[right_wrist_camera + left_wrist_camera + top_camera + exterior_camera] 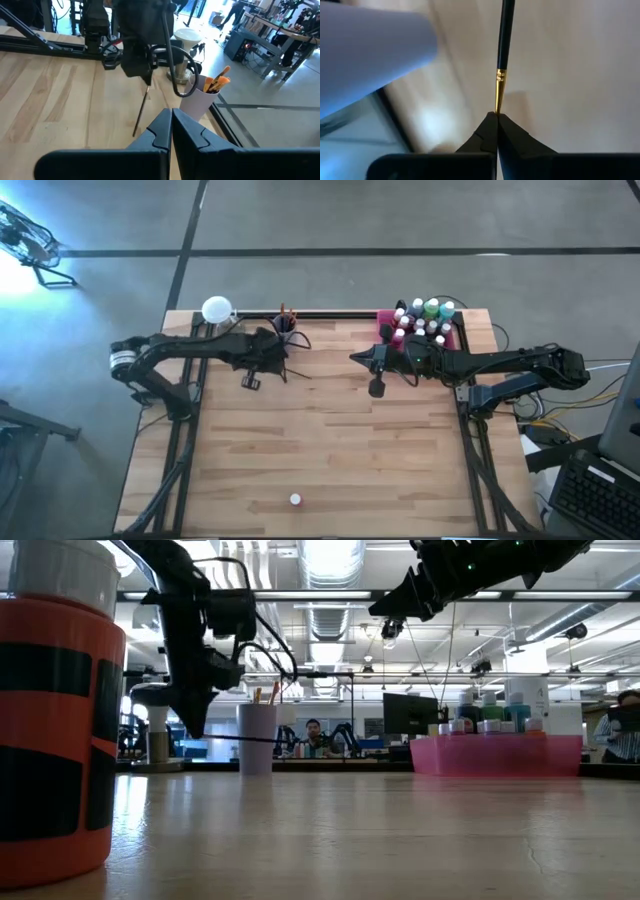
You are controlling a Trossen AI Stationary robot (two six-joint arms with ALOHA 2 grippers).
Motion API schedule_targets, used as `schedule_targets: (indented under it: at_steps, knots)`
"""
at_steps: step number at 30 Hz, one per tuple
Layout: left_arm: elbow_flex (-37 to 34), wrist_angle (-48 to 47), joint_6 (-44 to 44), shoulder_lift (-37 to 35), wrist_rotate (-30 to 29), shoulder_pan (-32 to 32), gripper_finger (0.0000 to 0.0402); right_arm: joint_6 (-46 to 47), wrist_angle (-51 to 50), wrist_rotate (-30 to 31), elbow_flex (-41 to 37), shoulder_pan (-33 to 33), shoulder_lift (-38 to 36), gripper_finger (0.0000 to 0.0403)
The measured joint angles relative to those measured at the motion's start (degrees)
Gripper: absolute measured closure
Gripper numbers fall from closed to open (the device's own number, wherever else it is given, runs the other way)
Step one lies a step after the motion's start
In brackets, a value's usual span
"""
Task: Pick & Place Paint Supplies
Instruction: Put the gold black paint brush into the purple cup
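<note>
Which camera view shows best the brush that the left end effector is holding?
The left wrist view: the brush runs up to the frame's top edge, its gold ferrule pinched in the shut left end effector. The right wrist view shows the brush whole but thinner, slanting to the table. In the low view it is a faint line; in the high view it is barely discernible.

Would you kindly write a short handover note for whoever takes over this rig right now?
Left gripper: shut on a thin brush, beside the lilac cup, which already holds brushes.
Right gripper: shut, holding nothing, raised near the pink tray.
Done: many paint bottles stand in the tray.
Left: put this brush in the cup; one red bottle remains at the table's near edge.
</note>
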Motion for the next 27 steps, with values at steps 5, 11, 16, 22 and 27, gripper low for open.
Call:
schedule_targets:
  at_steps: [5, 11, 16, 22, 27]
  knots:
    - [3.1, -2.7, 8.6, -1.0, -14.2, -2.6, 0.0401, 0.0, -0.1, 0.0, 0.0, 0.0, 0.0, 0.0394]
    - [7.5, -3.0, 20.9, -1.0, -30.7, -5.1, 0.0401, 0.0, -0.2, 0.0, 0.0, 0.0, 0.0, 0.0394]
    - [13.0, -3.2, 26.1, -1.0, -37.3, -5.0, 0.0401, 0.6, -0.2, 0.1, 0.0, 0.0, 0.0, 0.0394]
    - [20.4, -3.1, 31.9, -1.1, -38.6, -4.9, 0.0401, 0.6, -0.2, 0.1, 0.0, 0.0, 0.0, 0.0394]
    - [24.1, -3.2, 42.1, -1.1, -45.6, -3.3, 0.0401, 0.4, -0.2, 0.1, 0.0, 0.0, 0.0, 0.0394]
